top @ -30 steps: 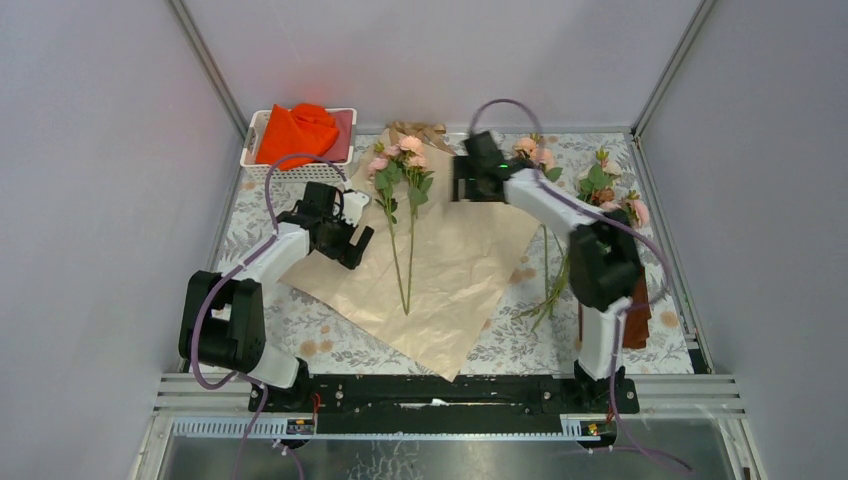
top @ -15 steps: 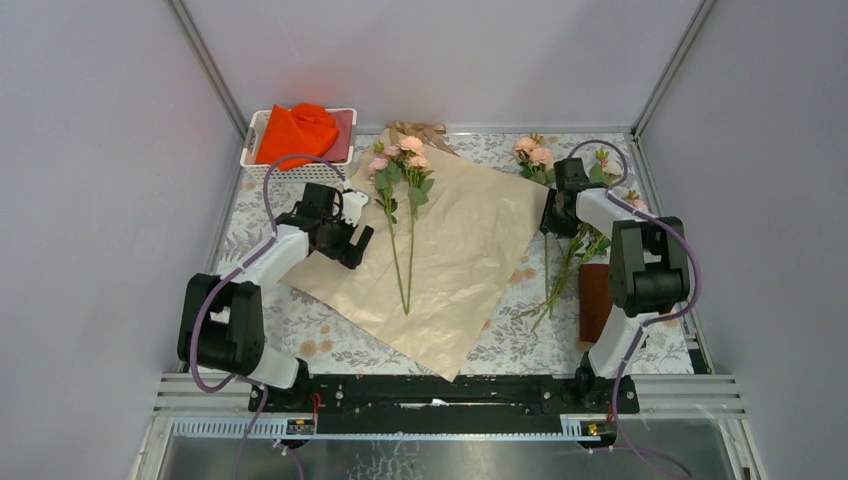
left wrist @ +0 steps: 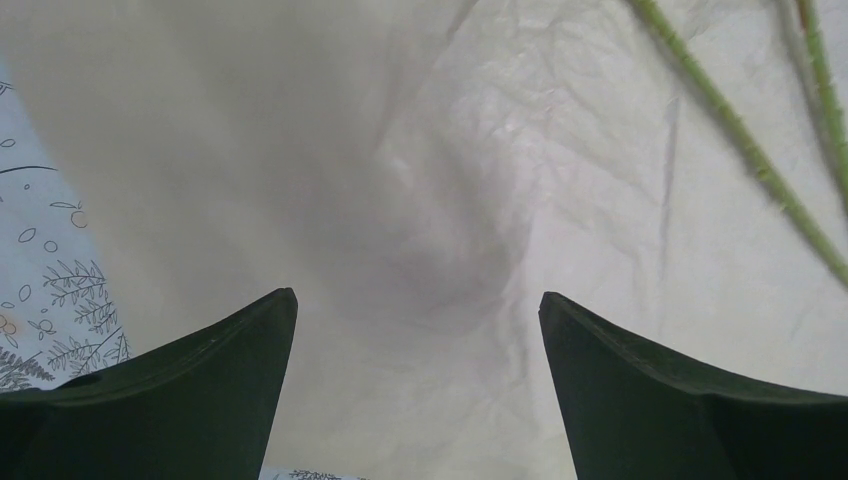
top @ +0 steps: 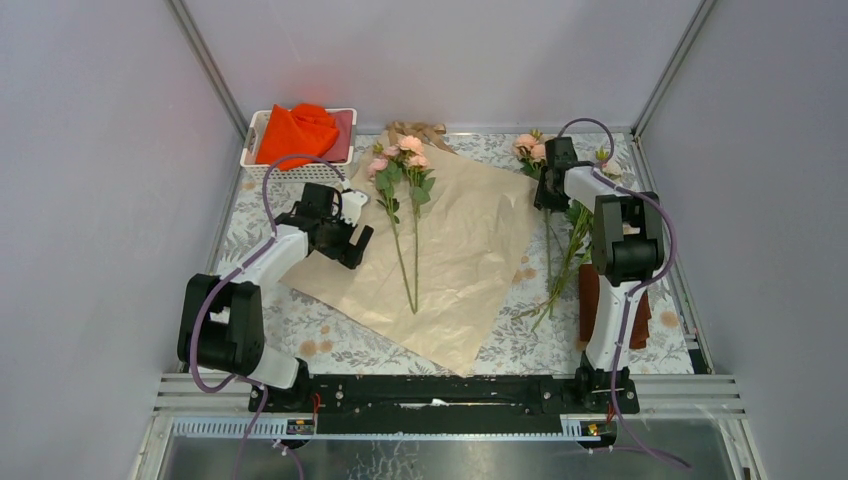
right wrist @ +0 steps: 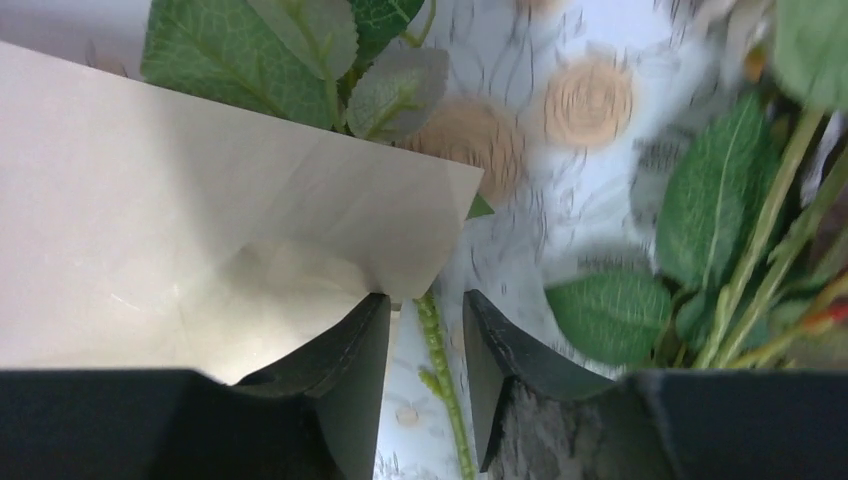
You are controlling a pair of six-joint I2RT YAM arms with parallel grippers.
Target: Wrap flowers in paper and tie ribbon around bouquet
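Note:
The peach paper (top: 450,250) lies flat mid-table. Two flowers (top: 403,165) rest on it, blooms toward the back, and their stems (left wrist: 740,150) cross the left wrist view's upper right. More flowers (top: 572,235) lie loose on the mat at the right. Crumpled tan ribbon (top: 420,129) sits behind the paper. My left gripper (top: 352,240) hovers open over the paper's left part (left wrist: 450,150), nothing between its fingers. My right gripper (top: 547,192) is low at the paper's right corner (right wrist: 300,210), jaws narrowed and straddling one green stem (right wrist: 437,340), with a gap on both sides.
A white basket (top: 262,125) holding bright orange-red cloth (top: 297,133) stands at the back left. A dark red-brown block (top: 590,300) lies on the grey leaf-patterned mat (top: 330,340) by the right arm's base. Frame posts and walls close in the back and sides.
The right arm swung from over the paper's back edge to its right corner beside the loose flowers, and its jaws narrowed. The paper shifted slightly. The left arm stayed put.

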